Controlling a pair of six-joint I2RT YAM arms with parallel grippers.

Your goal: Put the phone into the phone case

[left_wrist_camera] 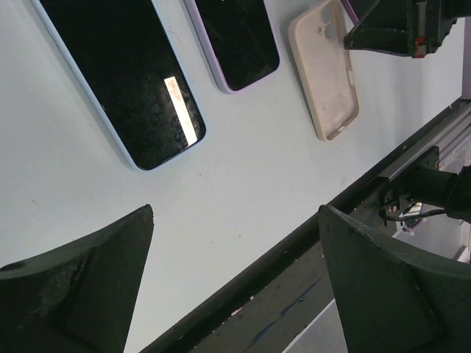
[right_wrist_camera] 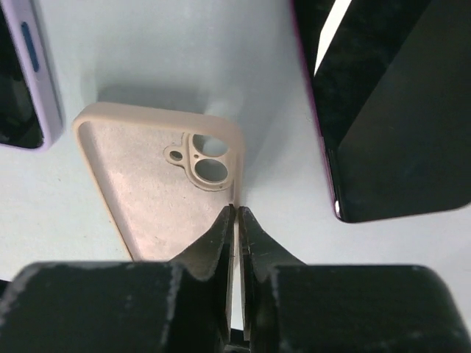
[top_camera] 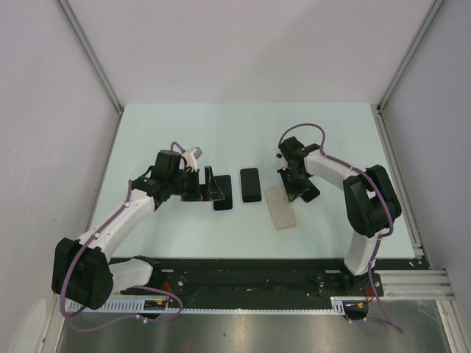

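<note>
Right tool (right_wrist_camera: pixel 236 215) pinching phone case (right_wrist_camera: pixel 140 184) side rim — left tool (left_wrist_camera: pixel 235 213) spread, hovering near blue-edged phone (left_wrist_camera: pixel 121 81).

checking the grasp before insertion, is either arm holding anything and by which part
The right fingers pinch the phone case by its long side rim, at the camera end. The left fingers are open and hold nothing.

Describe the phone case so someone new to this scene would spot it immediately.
On the pale green table, flat items lie side by side near the middle. The phone case lies just right of the purple-edged phone, its rim pinched by the right gripper. Where its neighbours show black screens, it is a beige empty shell with camera cutouts.
</note>
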